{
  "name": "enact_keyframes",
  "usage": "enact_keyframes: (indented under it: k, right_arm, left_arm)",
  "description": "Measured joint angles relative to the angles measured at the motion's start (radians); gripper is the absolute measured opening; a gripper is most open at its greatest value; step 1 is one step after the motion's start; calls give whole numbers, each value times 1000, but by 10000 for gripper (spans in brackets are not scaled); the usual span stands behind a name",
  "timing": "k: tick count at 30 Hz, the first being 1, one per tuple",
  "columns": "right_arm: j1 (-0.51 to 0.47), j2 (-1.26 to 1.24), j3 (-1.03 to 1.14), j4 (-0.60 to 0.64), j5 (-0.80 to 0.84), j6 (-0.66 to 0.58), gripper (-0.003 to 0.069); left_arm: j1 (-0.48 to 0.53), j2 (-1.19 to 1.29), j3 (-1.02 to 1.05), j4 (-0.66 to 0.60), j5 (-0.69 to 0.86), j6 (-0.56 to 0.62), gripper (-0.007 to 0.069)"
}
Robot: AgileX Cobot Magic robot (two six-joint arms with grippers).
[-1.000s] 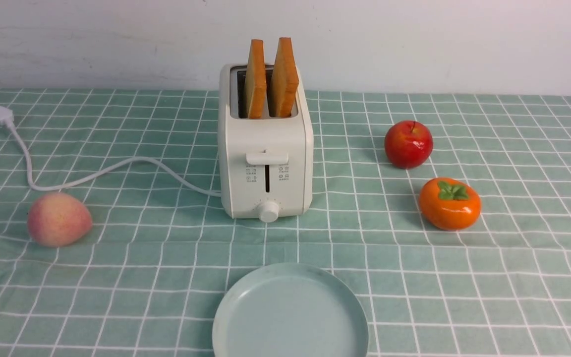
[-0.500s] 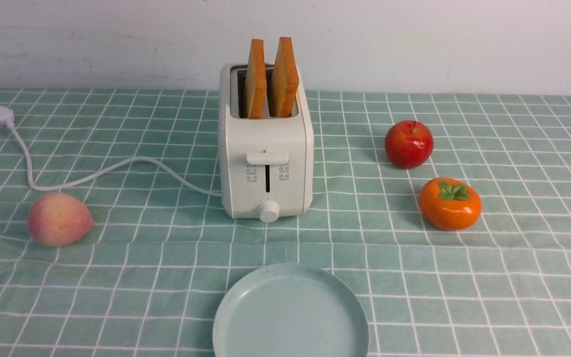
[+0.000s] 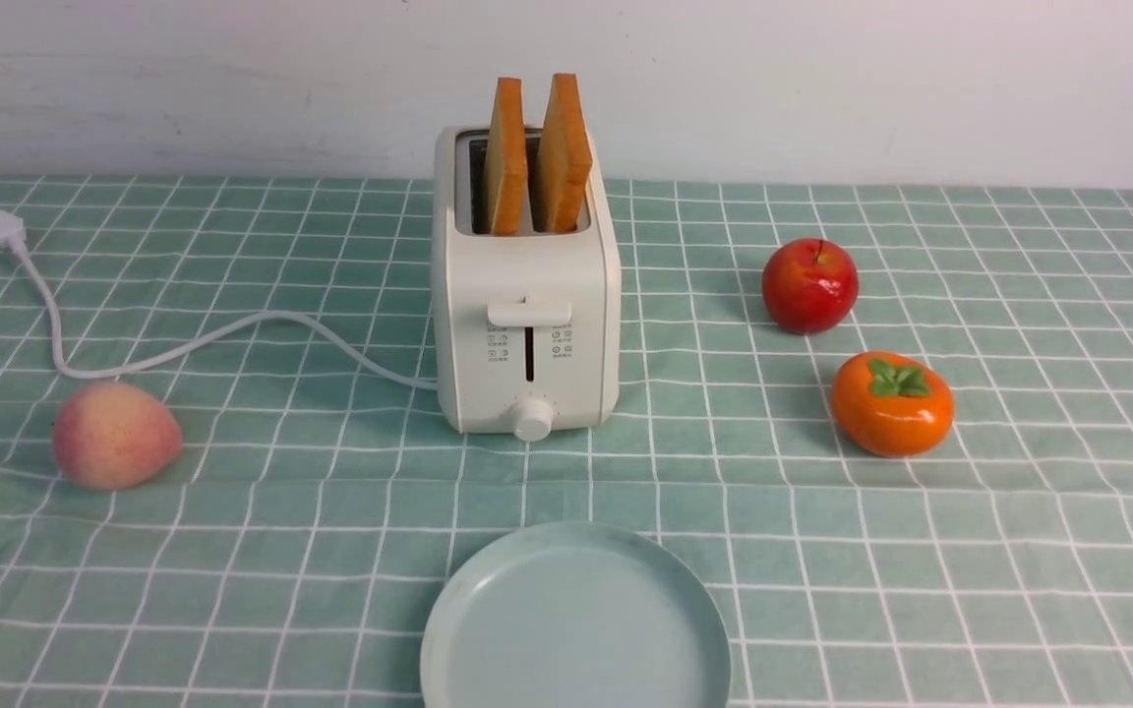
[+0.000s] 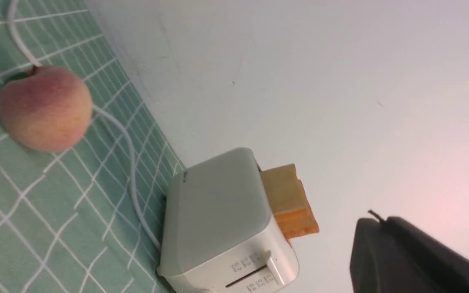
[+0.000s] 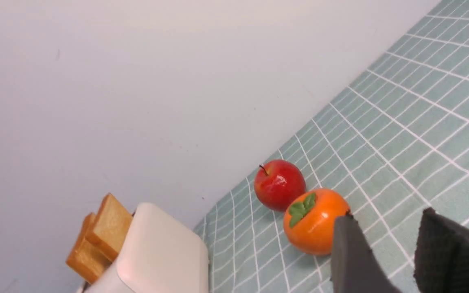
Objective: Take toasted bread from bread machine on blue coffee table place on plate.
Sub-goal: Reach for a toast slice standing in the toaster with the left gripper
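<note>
Toasted bread [image 3: 562,157], two slices, stands on edge in the slots of the bread machine [image 3: 529,324], poking out above its top. We see each slice's long axis run from the machine's lever end toward the wall [image 3: 822,88], the broad faces turned sideways and the narrow crusts facing us, the slices side by side with a gap between. Nearer us, the plate [image 3: 576,619] lies flat on the blue coffee table [image 3: 311,551]. In the wrist views, we find the left gripper's [image 4: 385,224] fingers together and the right gripper's [image 5: 385,219] fingers apart, with nothing between them.
</note>
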Motion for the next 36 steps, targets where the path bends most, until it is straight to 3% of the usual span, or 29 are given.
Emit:
enact_keyframes:
  k: [8,12,17,22,24,27,31,36]
  right_arm:
    - [0,0,-8,31,4,6,240]
    - [0,3,-173,32,271,-8,240]
    - [0,186,-438,-4,519,-91,195]
    - [0,438,-641,-15,776,-198,119]
    - [0,595,-742,-20,961,-279,67]
    - [0,745,-802,-19,1106,-363,22]
    - [0,824,-809,-18,1131,-420,3]
    - [0,826,-809,-12,1095,-428,3]
  left_arm:
    - [0,105,-278,141,358,143,-14]
    - [0,347,-496,283,717,190,-14]
    - [0,597,-625,365,942,200,-14]
    - [0,742,-649,357,951,259,-14]
    - [1,819,-660,324,911,341,-14]
    - [1,914,-703,277,858,402,-14]
    - [-18,1041,-815,248,831,423,-14]
    - [-114,1238,-1018,245,824,419,-14]
